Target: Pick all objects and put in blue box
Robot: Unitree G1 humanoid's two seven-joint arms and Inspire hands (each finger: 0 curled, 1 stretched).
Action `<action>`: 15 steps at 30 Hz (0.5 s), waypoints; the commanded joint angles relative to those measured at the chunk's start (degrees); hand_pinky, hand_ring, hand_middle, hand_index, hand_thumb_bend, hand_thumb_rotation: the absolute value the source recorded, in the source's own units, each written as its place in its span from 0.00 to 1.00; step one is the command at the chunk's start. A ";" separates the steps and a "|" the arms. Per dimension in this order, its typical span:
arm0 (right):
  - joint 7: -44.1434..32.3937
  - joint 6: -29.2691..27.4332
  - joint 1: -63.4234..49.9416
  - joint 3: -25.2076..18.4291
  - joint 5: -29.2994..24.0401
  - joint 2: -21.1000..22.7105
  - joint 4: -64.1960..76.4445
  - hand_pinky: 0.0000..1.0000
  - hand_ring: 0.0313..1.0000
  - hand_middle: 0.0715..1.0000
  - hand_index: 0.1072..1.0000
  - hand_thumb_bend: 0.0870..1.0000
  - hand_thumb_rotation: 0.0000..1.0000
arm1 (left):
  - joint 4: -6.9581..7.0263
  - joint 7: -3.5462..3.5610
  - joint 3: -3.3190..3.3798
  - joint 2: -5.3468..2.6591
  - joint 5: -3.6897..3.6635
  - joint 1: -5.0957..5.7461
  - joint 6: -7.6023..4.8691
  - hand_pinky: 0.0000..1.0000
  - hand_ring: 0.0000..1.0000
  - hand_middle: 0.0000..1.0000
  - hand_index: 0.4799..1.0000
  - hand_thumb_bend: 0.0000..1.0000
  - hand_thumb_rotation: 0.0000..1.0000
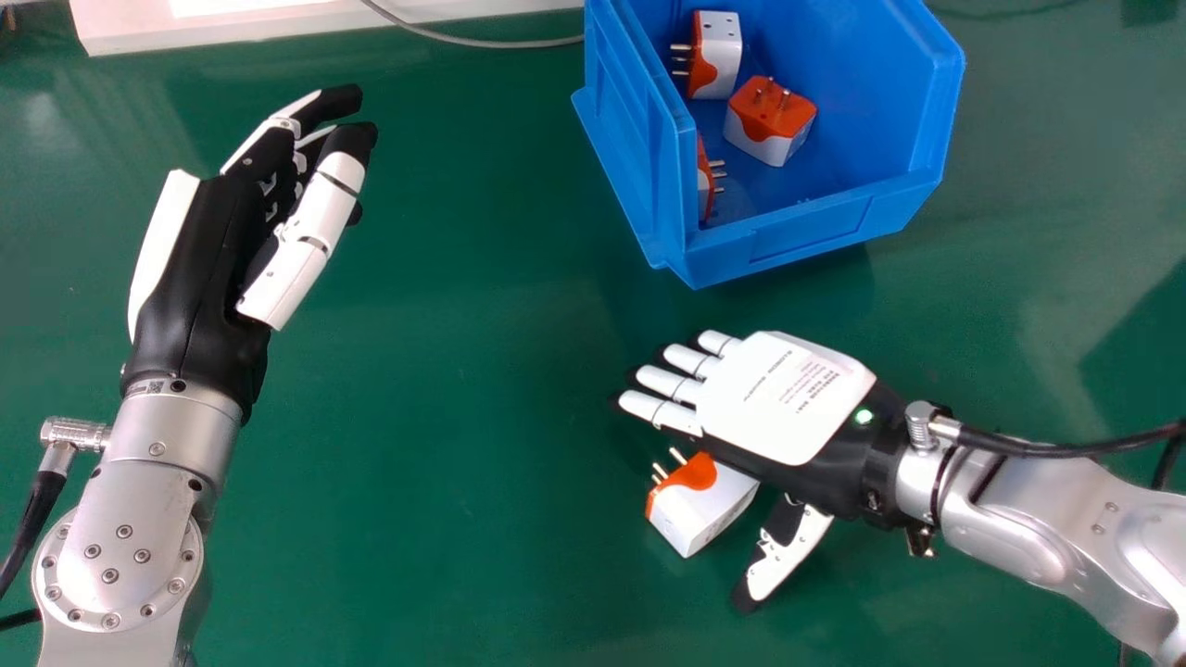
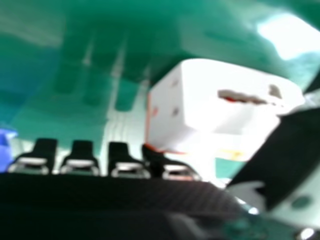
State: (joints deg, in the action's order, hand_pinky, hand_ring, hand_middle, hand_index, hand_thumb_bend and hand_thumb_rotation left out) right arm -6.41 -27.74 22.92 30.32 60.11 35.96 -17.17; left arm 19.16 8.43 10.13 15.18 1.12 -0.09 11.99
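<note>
Well, over on the left of the head view, the black-and-white left hand (image 1: pixel 199 269) is held over the glossy green table (image 1: pixel 463 463), its fingers loosely extended and gripping nothing. Nearer the middle, a blocky white plug adapter with an orange face and metal prongs (image 1: pixel 690 521) lies on the table, outside the box. Farther off sits the open-fronted blue plastic box (image 1: pixel 825 227), and I count three similar adapters in it: one tight by its left wall (image 1: pixel 705 185), one near the back (image 1: pixel 723 56), and one with its prongs up (image 1: pixel 769 125). By my reckoning that's most of the job done, with just this loose one left among those I can see. The black-and-white right hand (image 1: pixel 783 398) reaches in from the right, palm down, fingers spread straight and thumb held wide, with the loose adapter between them. It isn't pinched; whether anything touches it, I can't tell. Closing the thumb in, lifting, and carrying it across to the box ought to finish things.
</note>
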 commanded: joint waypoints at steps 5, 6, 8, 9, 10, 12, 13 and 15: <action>0.98 1.41 2.12 1.07 1.24 0.07 -2.58 0.97 1.00 1.00 0.96 0.55 0.45 | 2.21 -0.53 -0.08 0.22 0.11 -0.93 0.67 0.77 0.84 0.83 0.70 0.34 0.76; 1.17 1.15 2.31 1.28 1.19 0.16 -2.89 0.97 1.00 1.00 0.96 0.55 0.45 | 2.38 -0.57 -0.14 0.15 0.12 -0.95 0.90 0.77 0.84 0.83 0.70 0.34 0.76; 1.48 0.82 2.56 1.58 1.14 0.25 -3.31 0.97 1.00 1.00 0.95 0.54 0.44 | 2.58 -0.61 -0.18 0.08 0.09 -0.95 1.17 0.77 0.84 0.83 0.70 0.33 0.76; 1.65 0.54 2.62 1.70 1.06 0.34 -3.56 0.97 1.00 1.00 0.95 0.54 0.44 | 2.65 -0.61 -0.20 0.06 0.08 -0.95 1.26 0.77 0.84 0.83 0.70 0.33 0.76; 1.88 0.29 2.64 1.80 1.02 0.43 -3.79 0.96 1.00 1.00 0.94 0.54 0.44 | 2.67 -0.59 -0.21 0.06 0.07 -0.96 1.30 0.77 0.84 0.83 0.70 0.34 0.76; 2.37 -0.07 2.58 2.05 1.06 0.70 -4.04 0.95 1.00 1.00 0.94 0.54 0.43 | 2.62 -0.54 -0.20 0.08 0.04 -0.99 1.30 0.77 0.85 0.83 0.70 0.34 0.76; 2.60 -0.30 2.48 2.13 1.00 0.89 -4.02 0.94 1.00 1.00 0.93 0.54 0.43 | 2.48 -0.51 -0.18 0.11 0.01 -1.05 1.24 0.77 0.85 0.83 0.70 0.34 0.76; 2.81 -0.76 2.45 2.25 0.79 1.16 -4.18 0.94 1.00 1.00 0.93 0.54 0.41 | 2.08 -0.43 -0.08 0.22 -0.10 -1.31 1.17 0.78 0.85 0.83 0.70 0.34 0.76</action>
State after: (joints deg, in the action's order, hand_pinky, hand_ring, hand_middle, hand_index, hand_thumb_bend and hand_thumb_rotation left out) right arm -3.92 -29.43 24.91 32.03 59.26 36.21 -20.35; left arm 19.83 8.39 9.89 15.11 1.18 -0.29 13.35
